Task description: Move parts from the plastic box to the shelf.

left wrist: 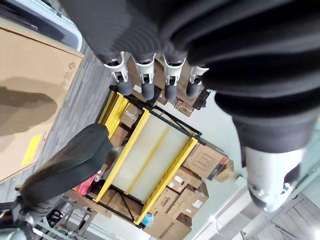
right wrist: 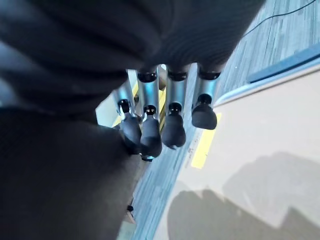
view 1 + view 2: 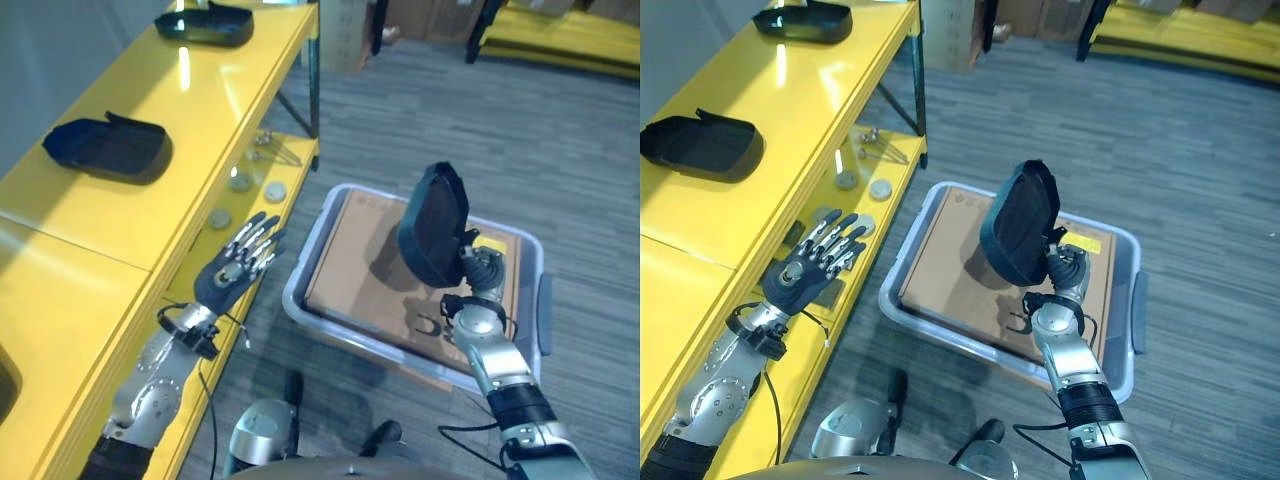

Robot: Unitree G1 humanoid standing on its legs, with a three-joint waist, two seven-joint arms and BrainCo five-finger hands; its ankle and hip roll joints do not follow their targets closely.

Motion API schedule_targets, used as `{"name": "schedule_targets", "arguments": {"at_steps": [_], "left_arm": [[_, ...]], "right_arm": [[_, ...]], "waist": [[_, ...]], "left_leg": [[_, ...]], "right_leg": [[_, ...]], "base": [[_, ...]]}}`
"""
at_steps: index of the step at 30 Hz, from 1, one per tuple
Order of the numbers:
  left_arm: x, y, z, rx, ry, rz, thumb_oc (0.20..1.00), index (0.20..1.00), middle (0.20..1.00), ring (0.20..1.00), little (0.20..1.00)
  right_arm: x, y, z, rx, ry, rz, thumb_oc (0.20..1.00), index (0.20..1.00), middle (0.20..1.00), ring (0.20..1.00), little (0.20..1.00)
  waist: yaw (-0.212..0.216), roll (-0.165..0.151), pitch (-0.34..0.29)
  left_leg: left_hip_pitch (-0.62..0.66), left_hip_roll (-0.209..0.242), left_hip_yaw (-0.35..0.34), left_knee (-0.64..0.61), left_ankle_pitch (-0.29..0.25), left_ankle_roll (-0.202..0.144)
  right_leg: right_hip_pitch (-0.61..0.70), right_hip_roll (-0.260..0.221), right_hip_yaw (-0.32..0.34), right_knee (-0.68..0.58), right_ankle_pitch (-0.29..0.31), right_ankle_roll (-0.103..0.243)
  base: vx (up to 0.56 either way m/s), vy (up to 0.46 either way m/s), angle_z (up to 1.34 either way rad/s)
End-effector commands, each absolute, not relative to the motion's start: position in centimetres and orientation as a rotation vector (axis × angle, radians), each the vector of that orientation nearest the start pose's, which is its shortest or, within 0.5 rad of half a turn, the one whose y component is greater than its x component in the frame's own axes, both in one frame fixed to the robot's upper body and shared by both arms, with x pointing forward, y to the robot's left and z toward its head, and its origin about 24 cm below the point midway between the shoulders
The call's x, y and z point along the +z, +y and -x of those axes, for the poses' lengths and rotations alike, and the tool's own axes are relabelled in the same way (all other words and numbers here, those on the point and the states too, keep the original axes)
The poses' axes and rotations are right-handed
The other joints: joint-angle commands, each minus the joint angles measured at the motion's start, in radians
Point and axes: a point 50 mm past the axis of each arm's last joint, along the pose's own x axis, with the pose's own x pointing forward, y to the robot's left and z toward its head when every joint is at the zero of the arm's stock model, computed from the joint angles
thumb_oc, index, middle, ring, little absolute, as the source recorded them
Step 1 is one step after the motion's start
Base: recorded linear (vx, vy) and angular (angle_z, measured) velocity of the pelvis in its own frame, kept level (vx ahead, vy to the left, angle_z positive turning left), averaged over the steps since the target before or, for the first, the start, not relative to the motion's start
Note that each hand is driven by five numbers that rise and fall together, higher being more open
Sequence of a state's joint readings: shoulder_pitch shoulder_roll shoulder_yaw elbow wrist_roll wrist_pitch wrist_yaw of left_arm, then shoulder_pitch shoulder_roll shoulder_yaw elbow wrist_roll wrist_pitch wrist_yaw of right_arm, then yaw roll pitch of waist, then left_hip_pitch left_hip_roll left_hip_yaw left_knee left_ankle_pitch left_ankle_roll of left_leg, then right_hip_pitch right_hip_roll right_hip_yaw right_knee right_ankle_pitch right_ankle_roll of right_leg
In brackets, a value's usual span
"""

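The yellow shelf (image 3: 215,110) is the landmark, running along the robot's left. On its top board lie three black parts: one part (image 3: 108,148) nearest the robot, a second part farther along and a third part (image 3: 205,24) at the far end. On the lower board, below the top edge, sit a few small round metal pieces (image 3: 240,182).

Beside the shelf, on the grey floor (image 3: 480,130) off its lower board, stands the plastic box (image 3: 545,290), pale grey, with a brown cardboard box (image 3: 360,260) lying in it.

Above the box, well apart from the shelf, the right hand (image 3: 480,272) holds a fourth black part (image 3: 434,225) upright, lifted clear of the cardboard; in the right wrist view its fingers (image 2: 174,131) curl against the dark part.

The left hand (image 3: 232,268) hangs at the shelf's front edge, between shelf and box, fingers straight and spread, holding nothing.
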State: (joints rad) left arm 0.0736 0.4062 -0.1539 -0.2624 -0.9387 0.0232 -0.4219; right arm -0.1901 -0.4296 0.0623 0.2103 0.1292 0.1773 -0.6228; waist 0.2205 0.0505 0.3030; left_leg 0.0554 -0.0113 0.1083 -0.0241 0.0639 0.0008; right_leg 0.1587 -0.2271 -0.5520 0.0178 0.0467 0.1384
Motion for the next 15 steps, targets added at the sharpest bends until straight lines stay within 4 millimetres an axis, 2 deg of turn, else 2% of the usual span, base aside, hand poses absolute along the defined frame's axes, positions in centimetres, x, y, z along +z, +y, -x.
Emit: {"name": "schedule_targets", "arguments": {"at_steps": [1,2,6,10,15], "left_arm": [[9.8,14.5,-22.0,-0.708,-0.157,0.539,1.0,1.0,1.0,1.0,1.0],[9.8,14.2,-22.4,-0.701,-0.143,0.536,1.0,1.0,1.0,1.0,1.0],[9.8,14.2,-22.6,-0.699,-0.136,0.544,1.0,1.0,1.0,1.0,1.0],[9.8,13.8,-23.0,-0.684,-0.108,0.563,1.0,1.0,1.0,1.0,1.0],[9.3,13.4,-23.6,-0.657,-0.045,0.527,1.0,1.0,1.0,1.0,1.0]], "right_arm": [[7.6,-25.3,-28.2,-0.638,-0.023,0.327,0.2,0.2,0.2,0.2,0.2],[7.2,-25.1,-28.2,-0.62,-0.001,0.328,0.2,0.2,0.2,0.2,0.2],[6.7,-25.0,-28.0,-0.602,0.013,0.341,0.2,0.2,0.2,0.2,0.2],[6.0,-23.8,-27.8,-0.529,-0.002,0.344,0.2,0.2,0.2,0.2,0.2],[7.7,-22.4,-28.6,-0.41,-0.074,0.379,0.2,0.2,0.2,0.2,0.2]], "waist": [[0.008,0.008,-0.098],[-0.005,0.005,-0.115],[-0.015,0.002,-0.126],[-0.035,-0.005,-0.147],[-0.042,-0.007,-0.167]], "left_leg": [[0.007,0.044,0.065,-0.007,-0.099,-0.017],[0.011,0.048,0.081,-0.013,-0.084,-0.013],[0.02,0.052,0.092,-0.014,-0.085,-0.014],[0.039,0.064,0.124,-0.024,-0.081,-0.02],[0.046,0.064,0.135,-0.036,-0.075,-0.025]], "right_leg": [[-0.03,-0.019,0.08,0.04,-0.077,0.063],[-0.027,-0.012,0.076,0.02,-0.058,0.054],[-0.022,-0.009,0.083,0.015,-0.056,0.054],[-0.006,0.0,0.086,-0.011,-0.049,0.051],[-0.003,0.001,0.089,-0.03,-0.038,0.055]], "base": [[0.0,-0.109,-0.17],[0.0,-0.087,-0.24],[0.02,-0.044,-0.16],[0.02,-0.048,-0.16],[0.0,-0.014,-0.1]]}}
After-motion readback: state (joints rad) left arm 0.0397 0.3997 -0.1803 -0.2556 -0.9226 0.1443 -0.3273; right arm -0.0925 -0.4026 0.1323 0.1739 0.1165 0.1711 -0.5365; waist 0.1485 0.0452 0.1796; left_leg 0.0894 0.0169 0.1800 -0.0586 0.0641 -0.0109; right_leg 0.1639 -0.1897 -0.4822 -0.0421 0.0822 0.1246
